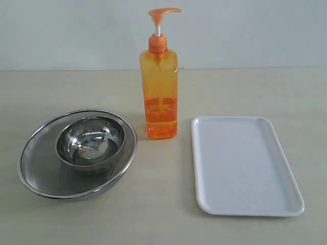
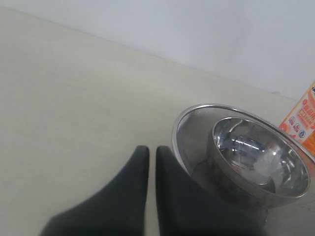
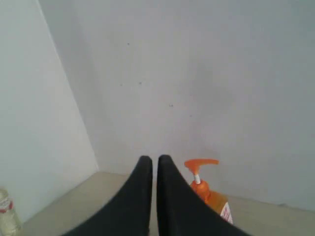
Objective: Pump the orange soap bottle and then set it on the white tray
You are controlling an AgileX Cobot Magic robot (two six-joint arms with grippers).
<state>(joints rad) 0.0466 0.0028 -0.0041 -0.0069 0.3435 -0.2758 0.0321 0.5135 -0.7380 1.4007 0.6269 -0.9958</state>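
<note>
Stock: we log orange soap bottle (image 1: 159, 97) upright on counter (image 1: 51, 92) beside white tray (image 1: 245, 168); left claw (image 2: 152, 150), right claw (image 3: 154, 160) both pinched together.

The orange soap bottle (image 1: 159, 92) stands upright on a pale table (image 1: 61, 92), its pump head (image 1: 164, 11) raised on a white stem (image 1: 158, 28), spout pointing right. Orange liquid fills only its lower part. The white tray (image 1: 245, 168) lies flat, near the bottle, to its front right and not touching it. To the bottle's front left sits a mesh steel bowl (image 1: 36, 163) with a smaller shiny steel bowl (image 1: 91, 140) nested inside. A plain wall (image 1: 76, 30) rises behind the bottle.
</note>
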